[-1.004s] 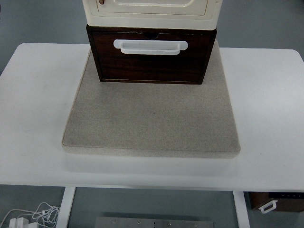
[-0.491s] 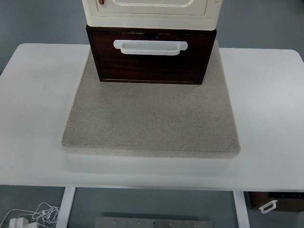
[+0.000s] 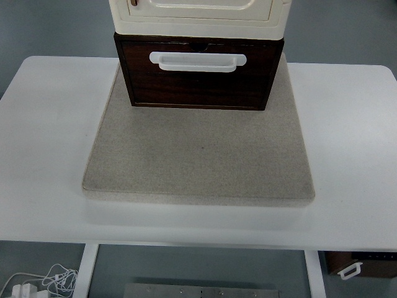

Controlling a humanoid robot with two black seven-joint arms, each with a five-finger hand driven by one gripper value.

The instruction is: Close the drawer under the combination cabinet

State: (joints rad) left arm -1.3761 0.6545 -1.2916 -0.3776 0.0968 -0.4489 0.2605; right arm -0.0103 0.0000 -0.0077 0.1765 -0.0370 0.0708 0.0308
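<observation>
Head view: a cream cabinet (image 3: pixel 197 15) stands at the far middle of the white tabletop (image 3: pixel 49 124), on the back edge of a square grey mat (image 3: pixel 198 155). The mat most likely keeps the unit from sliding when it is pushed, which is a guess from its rough look.

Under the cabinet sits 1 dark wooden drawer (image 3: pixel 197 84) with a white bar handle (image 3: pixel 197 61) across its upper front. The drawer front sits flush in its dark wooden frame, so I judge it shut and the closing done. Its front faces the robot squarely. Nothing of the drawer's inside shows; the cabinet covers its top, so I cannot tell what it holds, if anything. The cabinet's own door looks shut, and its contents are hidden too.

Neither hand is in the picture, so whether their fingers are wide, narrow or holding anything cannot be told. The mat in front of the drawer is bare, leaving an open path to the drawer front.

Below the tabletop, a coil of white cable (image 3: pixel 37 282) lies on the floor at the lower left, and a brown box (image 3: pixel 360 264) with a white handle shows at the lower right.
</observation>
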